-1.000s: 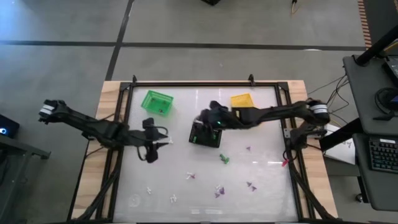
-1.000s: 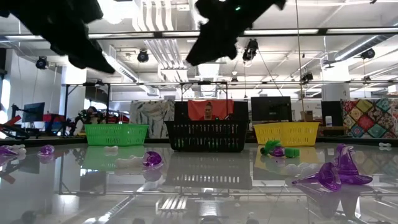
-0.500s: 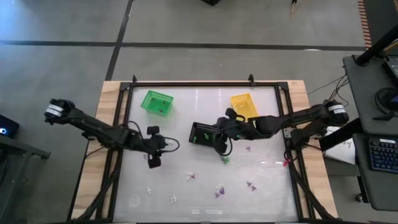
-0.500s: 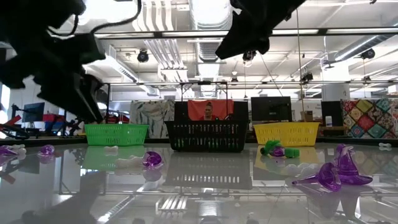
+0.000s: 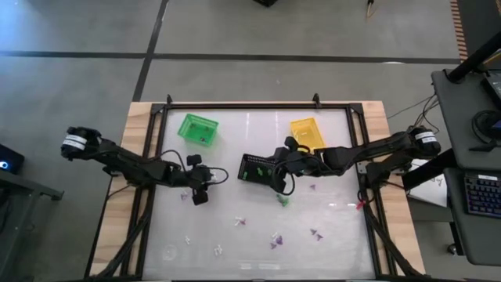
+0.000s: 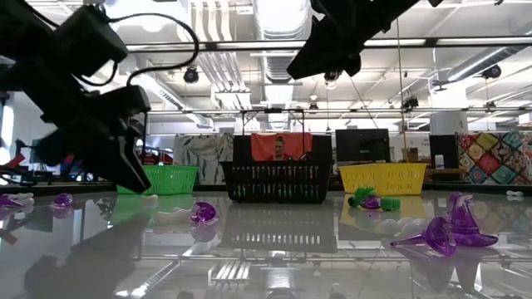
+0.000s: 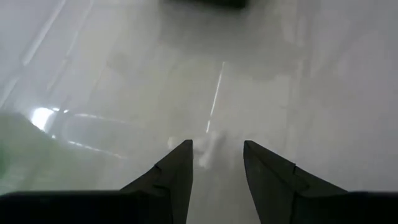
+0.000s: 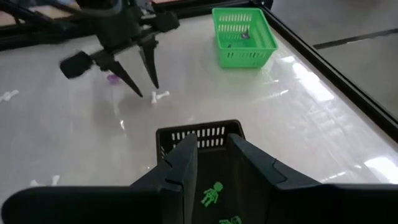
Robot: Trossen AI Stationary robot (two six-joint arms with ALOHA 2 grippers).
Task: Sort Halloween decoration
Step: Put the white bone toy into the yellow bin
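Right now I am bringing the left gripper (image 5: 200, 194) down at about 9 o'clock from the table's (image 5: 337, 227) middle. Its fingers are standing apart and empty, with a small white trinket (image 7: 208, 148) lying on the glass just ahead of the gap. To do this well, I am thinking the tips need to straddle the piece evenly and nearly touch the surface before closing, since something this tiny will likely skid off if one finger reaches it first.

The right gripper (image 5: 279, 186) is hanging at the 4 o'clock corner of the black basket (image 5: 254, 168), fingers slightly apart and clamping nothing. A green trinket (image 8: 212, 193) is showing below them; I cannot tell whether it is lying inside the basket. More purple and white pieces are sitting scattered toward 5 and 6 o'clock, well apart from both arms.

Compared with a second ago, the left arm is sitting much lower in the low view and has barely shifted sideways. The right arm has swung off the basket's top to its 4 o'clock side. The loose trinkets are lying where they were.
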